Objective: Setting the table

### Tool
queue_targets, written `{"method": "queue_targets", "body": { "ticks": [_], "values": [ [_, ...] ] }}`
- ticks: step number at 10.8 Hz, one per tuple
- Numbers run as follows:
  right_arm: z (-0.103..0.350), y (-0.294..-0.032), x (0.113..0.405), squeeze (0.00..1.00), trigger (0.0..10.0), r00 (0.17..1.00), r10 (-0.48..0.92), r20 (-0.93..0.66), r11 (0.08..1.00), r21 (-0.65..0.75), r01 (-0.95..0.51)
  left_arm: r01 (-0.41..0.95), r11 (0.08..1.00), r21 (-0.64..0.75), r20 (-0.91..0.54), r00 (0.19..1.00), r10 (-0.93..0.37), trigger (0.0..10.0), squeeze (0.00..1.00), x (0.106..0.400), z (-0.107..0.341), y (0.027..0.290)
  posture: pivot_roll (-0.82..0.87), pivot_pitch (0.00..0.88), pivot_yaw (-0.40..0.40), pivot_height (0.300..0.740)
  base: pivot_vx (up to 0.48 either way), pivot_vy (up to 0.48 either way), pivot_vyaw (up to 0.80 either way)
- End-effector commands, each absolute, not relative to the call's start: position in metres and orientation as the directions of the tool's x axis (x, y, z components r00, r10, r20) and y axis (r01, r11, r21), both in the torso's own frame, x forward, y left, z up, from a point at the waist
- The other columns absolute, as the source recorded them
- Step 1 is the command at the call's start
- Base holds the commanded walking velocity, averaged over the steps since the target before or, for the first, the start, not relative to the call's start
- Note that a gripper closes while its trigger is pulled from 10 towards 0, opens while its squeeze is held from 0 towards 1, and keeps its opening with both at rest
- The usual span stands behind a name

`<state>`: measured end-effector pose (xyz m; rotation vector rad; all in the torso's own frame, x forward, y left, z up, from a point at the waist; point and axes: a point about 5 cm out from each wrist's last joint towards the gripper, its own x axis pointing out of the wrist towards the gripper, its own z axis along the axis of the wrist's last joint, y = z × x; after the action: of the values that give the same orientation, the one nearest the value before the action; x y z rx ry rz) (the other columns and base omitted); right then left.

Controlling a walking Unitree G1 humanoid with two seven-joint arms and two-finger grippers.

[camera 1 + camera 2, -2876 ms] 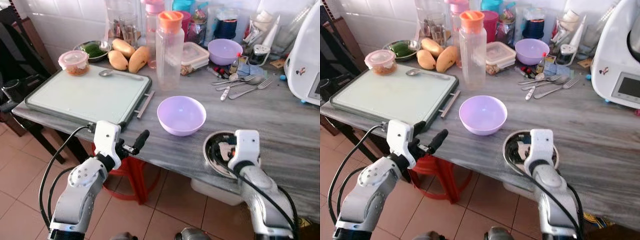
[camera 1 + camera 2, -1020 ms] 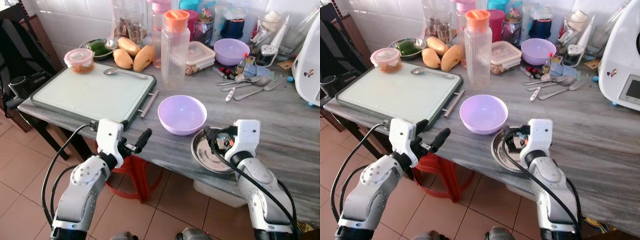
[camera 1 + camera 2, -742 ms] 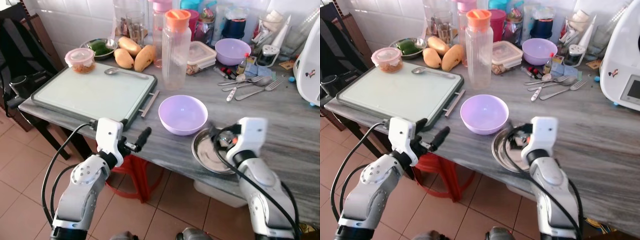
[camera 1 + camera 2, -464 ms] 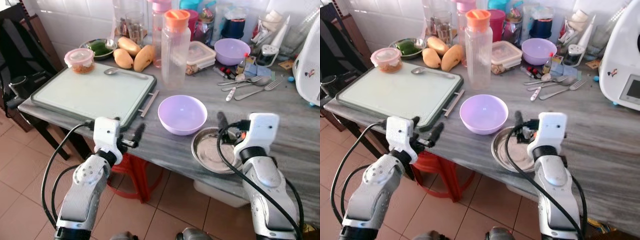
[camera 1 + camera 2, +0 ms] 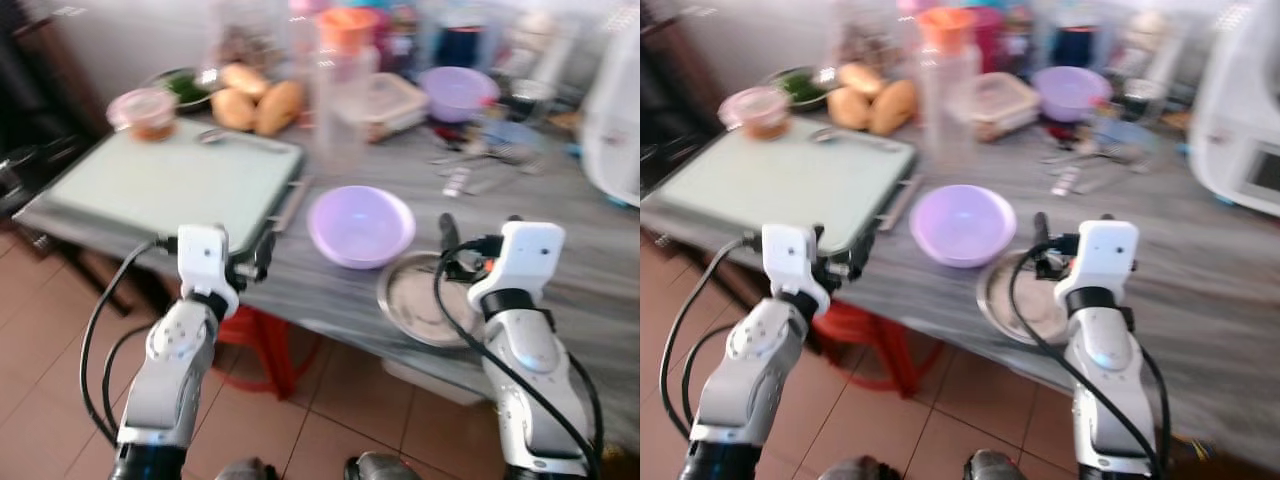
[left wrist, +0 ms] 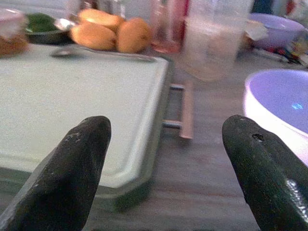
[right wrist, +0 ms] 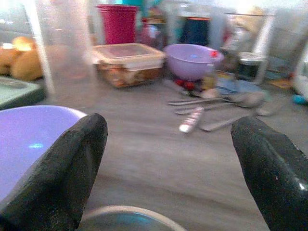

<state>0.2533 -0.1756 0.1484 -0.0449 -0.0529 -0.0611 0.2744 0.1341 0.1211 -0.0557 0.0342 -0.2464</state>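
The head views were motion-blurred. The grey wood-grain worktop (image 5: 560, 215) carried all items. A white appliance (image 5: 1245, 120) stood at its far right. A pale green cutting board (image 5: 165, 180) w/ dark rim lay on the left part of the worktop; a spoon (image 6: 103, 53) lay on the board's far edge, and a lidded tub (image 5: 143, 110) sat at its far left corner. Mangoes (image 5: 255, 105) sat just behind the board, near a dish of greens (image 6: 41, 24). A clear bottle w/ orange cap (image 5: 945, 80) stood approx. centre, w/ a lidded food container (image 7: 127, 62) beside it.

A lilac bowl (image 5: 360, 225) sat near the front edge, right of the board. A steel plate (image 5: 420, 300) lay just beside it, to its right, at the front edge. A second lilac bowl (image 7: 192, 60) sat at the back. Loose cutlery (image 7: 224, 103) lay in front of that bowl.

The left gripper (image 6: 166, 159) hovered at the board's near right corner, fingers (image 6: 72, 168) spread apart, holding nothing. The right gripper (image 7: 168, 168) hovered over the steel plate, fingers (image 7: 57, 163) likewise wide apart and empty.
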Motion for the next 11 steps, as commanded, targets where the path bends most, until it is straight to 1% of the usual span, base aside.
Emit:
{"method": "queue_targets", "body": {
  "ticks": [1,4,5,6,7,8,9,11],
  "values": [
    [0.148,-0.173,0.254,0.00,10.0,0.997,-0.050,0.061,0.997,-0.047,0.053,0.226,0.973,-0.051,-0.038,0.973,-0.228,10.0,0.00,0.275,0.119,0.137,-0.05,0.000,0.028,0.740,-0.315,0.000,0.00],
    [0.145,-0.176,0.259,0.00,10.0,0.996,-0.041,0.073,0.997,-0.058,0.045,0.209,0.977,-0.034,-0.038,0.977,-0.210,10.0,0.00,0.271,0.118,0.143,-0.02,0.000,0.018,0.740,-0.316,0.000,0.00],
    [0.145,-0.174,0.260,0.00,10.0,0.997,-0.010,0.076,0.998,-0.063,0.014,0.213,0.977,-0.019,-0.037,0.976,-0.213,10.0,0.00,0.269,0.119,0.145,-0.01,0.000,0.012,0.740,-0.319,0.000,0.00],
    [0.147,-0.171,0.260,0.00,10.0,0.995,0.031,0.091,0.995,-0.100,-0.022,0.245,0.969,0.016,-0.039,0.969,-0.244,10.0,0.00,0.265,0.119,0.149,0.00,0.000,0.004,0.740,-0.322,0.000,0.00],
    [0.149,-0.177,0.257,0.00,10.0,0.993,0.019,0.117,0.992,-0.124,-0.004,0.277,0.960,0.048,-0.048,0.960,-0.275,10.0,0.00,0.263,0.118,0.153,0.00,0.000,0.002,0.740,-0.319,0.000,0.00],
    [0.145,-0.187,0.255,0.00,10.0,0.995,-0.026,0.091,0.985,-0.166,0.041,0.307,0.949,0.078,-0.068,0.951,-0.302,10.0,0.00,0.264,0.116,0.160,-0.01,0.000,0.012,0.740,-0.326,0.000,0.00],
    [0.139,-0.193,0.251,0.00,10.0,0.996,-0.064,0.069,0.980,-0.184,0.075,0.349,0.937,0.037,-0.101,0.934,-0.344,10.0,0.00,0.263,0.112,0.159,-0.03,0.000,0.020,0.740,-0.326,0.000,0.00],
    [0.127,-0.197,0.244,0.00,10.0,0.994,-0.105,0.016,0.977,-0.187,0.106,0.461,0.884,0.077,-0.144,0.883,-0.447,10.0,0.00,0.254,0.105,0.153,-0.04,0.000,0.030,0.740,-0.294,0.000,0.00]
  ]
}}
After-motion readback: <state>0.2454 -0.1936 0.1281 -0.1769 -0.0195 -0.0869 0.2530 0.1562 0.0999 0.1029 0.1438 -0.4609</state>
